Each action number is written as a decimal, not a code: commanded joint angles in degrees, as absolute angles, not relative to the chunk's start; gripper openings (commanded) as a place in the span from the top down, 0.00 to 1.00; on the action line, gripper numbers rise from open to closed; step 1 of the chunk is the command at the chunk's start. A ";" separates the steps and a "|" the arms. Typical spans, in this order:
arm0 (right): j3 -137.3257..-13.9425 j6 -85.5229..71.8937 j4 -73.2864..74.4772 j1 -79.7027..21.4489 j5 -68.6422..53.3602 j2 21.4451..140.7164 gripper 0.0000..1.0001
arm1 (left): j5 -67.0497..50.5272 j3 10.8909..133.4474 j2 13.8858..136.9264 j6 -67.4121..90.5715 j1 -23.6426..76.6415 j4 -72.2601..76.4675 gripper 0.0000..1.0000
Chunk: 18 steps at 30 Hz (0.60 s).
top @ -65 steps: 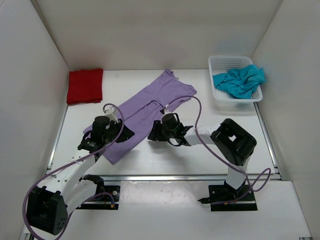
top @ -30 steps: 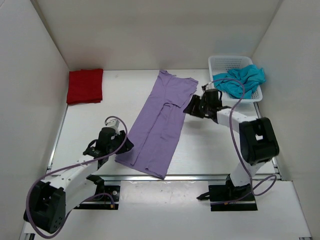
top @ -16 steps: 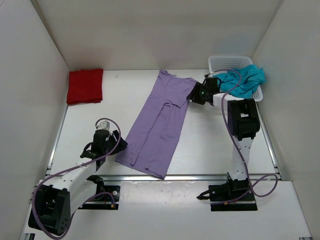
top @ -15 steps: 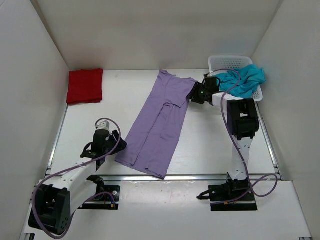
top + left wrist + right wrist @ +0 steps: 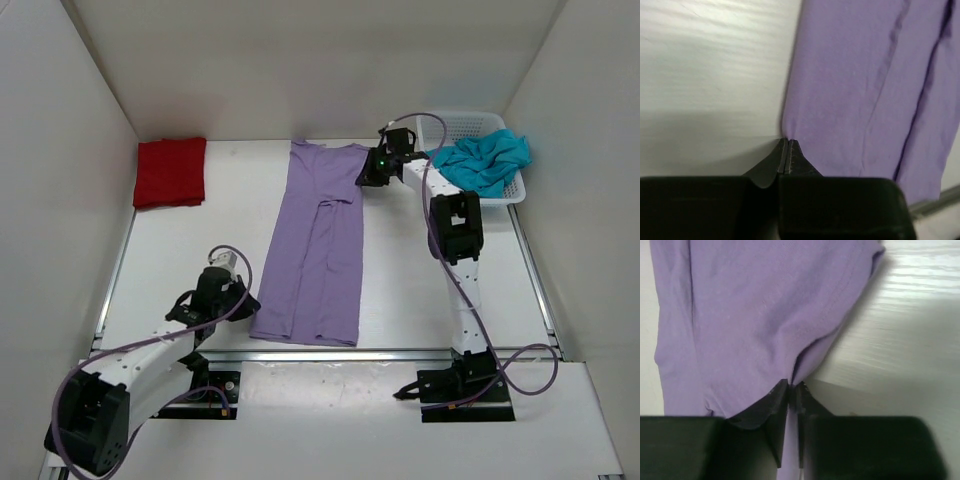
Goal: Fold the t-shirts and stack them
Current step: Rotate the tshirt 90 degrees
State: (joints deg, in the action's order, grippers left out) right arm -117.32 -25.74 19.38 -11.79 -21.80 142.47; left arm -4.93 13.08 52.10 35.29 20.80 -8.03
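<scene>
Count: three t-shirts, one basket, two grippers.

Red t-shirt: folded to a square, lying at the far left corner of the table, close to the left wall.

Left gripper: fingertips are pressed together on the near left hem corner of the lavender t-shirt, as seen from the left wrist.

Lavender t-shirt: laid flat lengthwise at mid-table, collar end far. Its hem lies just short of the near table edge. A wide strip of bare tabletop is seen between it and the red t-shirt, and another to its right.

Right gripper: the far right sleeve edge is pinched, with the cloth puckered at the tips.

Teal t-shirt: crumpled in the white basket at the far right corner, spilling over its rim.
</scene>
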 commanded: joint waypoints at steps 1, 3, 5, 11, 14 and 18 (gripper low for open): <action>-129.43 -20.83 30.91 -13.01 -22.24 143.52 0.86 | -9.22 11.08 48.70 39.53 25.47 -13.01 0.96; -133.58 -18.73 36.45 -13.97 -19.96 143.00 0.72 | -10.63 10.20 47.90 41.30 28.29 -12.32 0.87; -135.18 -17.59 39.88 -13.71 -18.90 140.73 0.65 | -11.16 10.46 47.55 42.01 29.09 -11.96 0.70; -104.70 -17.03 29.51 -14.94 -18.10 115.30 0.64 | -9.31 14.58 47.03 35.08 23.92 -16.43 0.02; -81.83 -21.43 16.83 -15.56 -21.26 98.94 0.62 | -12.38 14.50 48.42 34.19 22.85 -15.99 0.01; -61.13 -21.54 14.75 -19.85 -19.18 84.06 0.64 | -10.99 14.24 47.65 34.98 29.60 -18.01 0.02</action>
